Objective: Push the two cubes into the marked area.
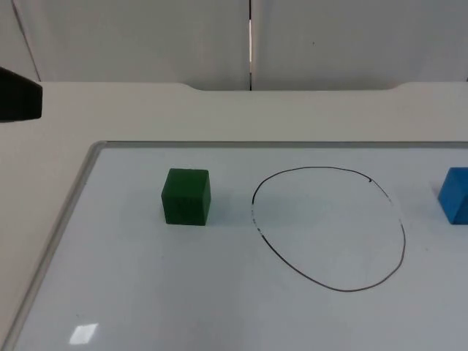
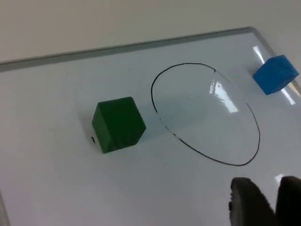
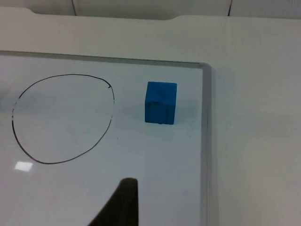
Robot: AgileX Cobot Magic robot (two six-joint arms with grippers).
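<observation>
Cubes flank the marked area — green cube left, blue cube right; left tool hovers, slightly spread — right tool's state unclear.

A whiteboard with a grey frame lies on the white table before the partition wall.

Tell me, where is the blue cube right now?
In the top view the blue cube sits on the whiteboard at the picture's right edge, just outside the drawn circle, with the green cube across it.
</observation>
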